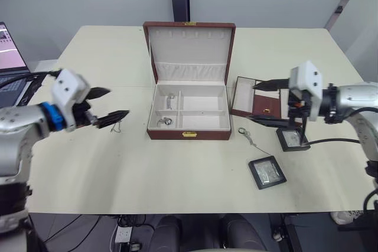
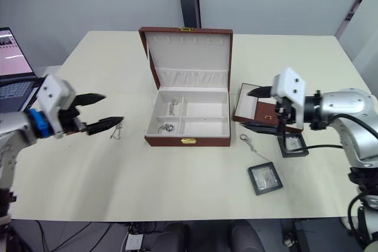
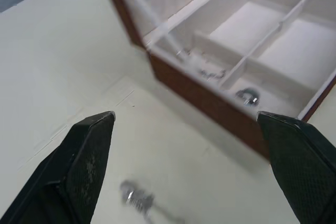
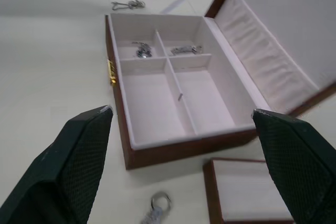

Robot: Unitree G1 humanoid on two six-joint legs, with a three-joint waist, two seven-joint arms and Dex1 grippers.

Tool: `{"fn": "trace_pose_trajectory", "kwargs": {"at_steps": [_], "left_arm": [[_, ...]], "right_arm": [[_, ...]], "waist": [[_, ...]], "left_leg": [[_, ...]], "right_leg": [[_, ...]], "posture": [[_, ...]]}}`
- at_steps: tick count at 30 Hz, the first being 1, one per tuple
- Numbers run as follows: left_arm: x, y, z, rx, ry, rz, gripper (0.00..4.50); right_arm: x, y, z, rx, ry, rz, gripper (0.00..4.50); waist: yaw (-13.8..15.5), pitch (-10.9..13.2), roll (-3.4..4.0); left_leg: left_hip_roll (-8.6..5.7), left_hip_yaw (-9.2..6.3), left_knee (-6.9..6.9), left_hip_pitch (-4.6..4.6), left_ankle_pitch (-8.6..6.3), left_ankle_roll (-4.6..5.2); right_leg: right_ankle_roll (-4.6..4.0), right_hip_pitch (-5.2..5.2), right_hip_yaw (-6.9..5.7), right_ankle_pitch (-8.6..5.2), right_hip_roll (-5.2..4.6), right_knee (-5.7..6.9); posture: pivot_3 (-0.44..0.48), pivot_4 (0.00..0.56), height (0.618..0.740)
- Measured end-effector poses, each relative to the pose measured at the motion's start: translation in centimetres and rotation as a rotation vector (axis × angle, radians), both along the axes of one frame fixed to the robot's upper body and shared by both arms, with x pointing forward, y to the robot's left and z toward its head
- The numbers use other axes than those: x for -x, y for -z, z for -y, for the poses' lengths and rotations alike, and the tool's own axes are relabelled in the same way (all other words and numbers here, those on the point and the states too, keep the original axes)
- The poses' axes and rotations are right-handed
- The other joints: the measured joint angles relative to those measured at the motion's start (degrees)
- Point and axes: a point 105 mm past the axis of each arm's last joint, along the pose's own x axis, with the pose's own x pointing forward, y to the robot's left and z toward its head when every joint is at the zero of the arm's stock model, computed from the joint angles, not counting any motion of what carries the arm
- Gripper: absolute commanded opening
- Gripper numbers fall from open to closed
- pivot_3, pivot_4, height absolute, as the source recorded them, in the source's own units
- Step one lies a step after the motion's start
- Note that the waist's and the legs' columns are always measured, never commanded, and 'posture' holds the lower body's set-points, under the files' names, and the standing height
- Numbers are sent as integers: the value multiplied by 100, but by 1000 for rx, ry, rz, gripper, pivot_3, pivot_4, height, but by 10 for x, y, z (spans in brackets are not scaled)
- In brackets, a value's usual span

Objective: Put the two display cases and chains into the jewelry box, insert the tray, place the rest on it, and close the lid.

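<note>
The jewelry box [image 1: 189, 134] stands open mid-table, its lid [image 1: 189, 51] upright behind it. Two chains [image 1: 169, 100] lie in its left compartments. Another chain [image 1: 116, 127] lies on the table left of the box, just under my open left gripper [image 1: 118, 102], which holds nothing. A fourth chain [image 1: 249, 138] lies right of the box. The tray [image 1: 243, 95] sits to the right, with my open, empty right gripper [image 1: 254, 102] hovering over it. One display case [image 1: 267, 172] lies near the front right, and the other display case [image 1: 292, 139] is below my right wrist.
A laptop [image 1: 9, 57] sits at the table's far left edge. Dark cables run from both wrists. The table [image 1: 177, 187] is cream, with wide bare room in front of the box.
</note>
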Motion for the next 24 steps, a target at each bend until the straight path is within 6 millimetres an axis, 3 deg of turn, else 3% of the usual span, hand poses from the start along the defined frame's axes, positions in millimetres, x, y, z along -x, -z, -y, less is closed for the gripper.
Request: {"fn": "trace_pose_trajectory", "kwargs": {"at_steps": [4, 11, 18, 24], "left_arm": [[30, 19, -42, 17, -168, -25, 4485], [68, 57, -77, 62, -344, -73, 4485], [88, 83, -89, 95, -450, -107, 4485], [100, 91, -96, 115, -492, -138, 4485]], "right_arm": [[-3, 8, 51, 48, 163, 4, 4500], [9, 45, 130, 122, 416, -69, 4500], [31, 77, 182, 139, 608, -122, 4500], [48, 91, 197, 147, 660, -165, 4500]], "waist": [[7, 0, 0], [19, -1, -1], [2, -2, -1], [-1, -3, 1]], "left_leg": [[-1, 1, -3, -1, 0, 0], [-1, -3, -2, 7, 0, 0], [0, 4, -4, 12, -1, 0], [-2, 8, -6, 16, 0, 0]], "right_leg": [[0, 0, 3, 0, -4, -4], [0, 13, 10, 0, -6, -2], [0, 16, 15, 0, -4, -2], [0, 21, 16, 0, -3, -2]], "posture": [[0, 150, 740], [0, 150, 740], [0, 150, 740], [0, 150, 740]]}}
